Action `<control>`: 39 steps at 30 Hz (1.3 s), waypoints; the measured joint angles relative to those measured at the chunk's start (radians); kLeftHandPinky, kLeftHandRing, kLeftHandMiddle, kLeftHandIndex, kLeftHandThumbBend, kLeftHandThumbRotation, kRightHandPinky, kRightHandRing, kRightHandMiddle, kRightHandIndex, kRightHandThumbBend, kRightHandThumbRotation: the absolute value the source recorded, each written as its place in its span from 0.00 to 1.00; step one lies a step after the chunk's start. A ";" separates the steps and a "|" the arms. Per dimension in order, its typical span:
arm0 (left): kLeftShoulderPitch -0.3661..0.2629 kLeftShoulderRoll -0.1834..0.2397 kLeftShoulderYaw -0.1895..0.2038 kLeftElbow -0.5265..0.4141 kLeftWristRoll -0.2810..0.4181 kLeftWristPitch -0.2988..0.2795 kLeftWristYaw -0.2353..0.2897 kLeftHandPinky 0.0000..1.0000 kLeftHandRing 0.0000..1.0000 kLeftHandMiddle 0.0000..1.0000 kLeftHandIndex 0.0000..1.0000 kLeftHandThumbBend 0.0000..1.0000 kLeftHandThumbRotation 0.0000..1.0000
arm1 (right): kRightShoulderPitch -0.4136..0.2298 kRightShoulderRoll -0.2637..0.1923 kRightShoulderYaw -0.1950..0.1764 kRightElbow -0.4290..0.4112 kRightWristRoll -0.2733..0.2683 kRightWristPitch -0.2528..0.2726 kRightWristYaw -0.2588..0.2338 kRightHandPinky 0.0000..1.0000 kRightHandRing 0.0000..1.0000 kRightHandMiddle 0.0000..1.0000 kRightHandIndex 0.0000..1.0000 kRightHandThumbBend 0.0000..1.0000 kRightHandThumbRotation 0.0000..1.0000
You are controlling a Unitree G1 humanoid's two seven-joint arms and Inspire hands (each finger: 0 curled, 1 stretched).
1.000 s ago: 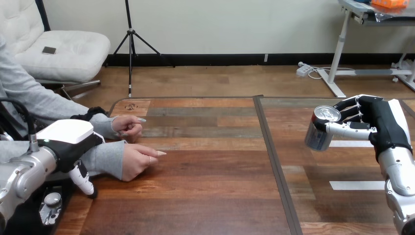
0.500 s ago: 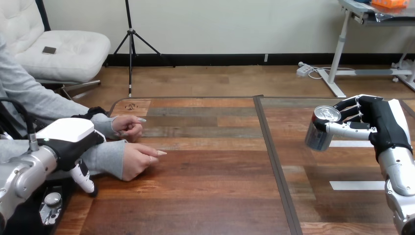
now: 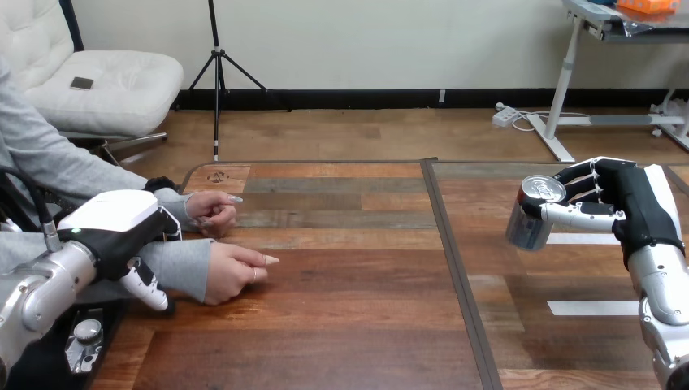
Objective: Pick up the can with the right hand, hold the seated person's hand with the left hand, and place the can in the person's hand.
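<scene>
Risk: the can (image 3: 532,215) sits tilted in the right hand (image 3: 621,203), thumb and fingers wrapped round it, up off the table (image 3: 349,325) at the right and well apart from the person's nearer hand (image 3: 231,272). It could slip on the long carry. The person's nearer hand lies knuckles-up, so there's no palm to receive the can. The left hand (image 3: 114,227) is over the sleeve; can't tell its grip. Can is silver, with its top facing the camera.

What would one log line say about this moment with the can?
right hand: gripping can above table | left hand: over person's wrist, grip unclear | handover: not yet done
</scene>
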 measured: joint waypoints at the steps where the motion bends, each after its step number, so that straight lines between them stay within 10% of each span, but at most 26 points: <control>1: 0.000 -0.001 0.000 0.002 -0.003 -0.003 0.003 0.25 0.31 0.39 0.41 0.80 0.00 | 0.000 0.000 0.000 0.000 0.000 0.000 0.000 0.38 0.39 0.43 0.43 0.81 0.00; 39: 0.003 -0.011 0.001 0.039 -0.082 -0.050 0.047 0.21 0.27 0.34 0.37 0.81 0.00 | 0.000 0.000 0.001 0.000 -0.005 0.000 -0.003 0.38 0.40 0.44 0.44 0.81 0.00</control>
